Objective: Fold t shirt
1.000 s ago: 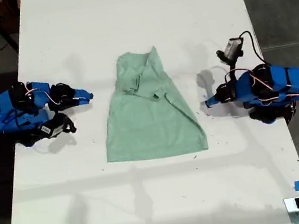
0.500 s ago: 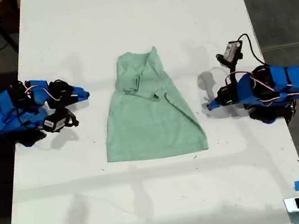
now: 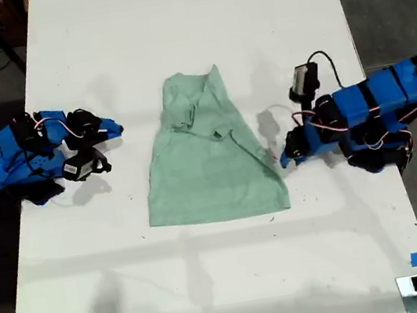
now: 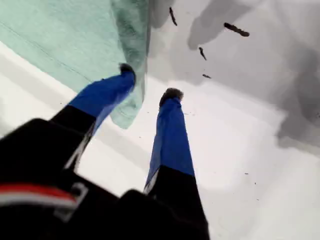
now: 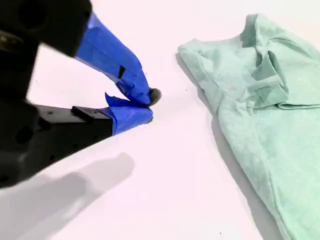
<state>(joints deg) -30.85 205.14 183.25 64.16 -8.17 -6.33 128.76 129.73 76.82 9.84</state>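
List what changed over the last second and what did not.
My first gripper moved toward the shirt from the exterior view's right, reaching its lower corner on that side, jaws open, nothing held. My second gripper, shut and empty, drew back slightly toward the exterior view's left. The shirt lies where it was on the table.

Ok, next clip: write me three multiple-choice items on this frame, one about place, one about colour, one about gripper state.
1. Where does my first gripper stand?
A. at the t shirt's edge, on the exterior view's right
B. over the collar
C. off the table

2. What colour is the t shirt?
A. red
B. pale mint green
C. black

3. What state is my second gripper in?
A. shut on the t shirt
B. wide open
C. shut on nothing, apart from the t shirt

Answers: 1 A, the first wrist view shows its open tips astride the hem corner. 2 B, every view shows it. 3 C, the tips meet over bare table.
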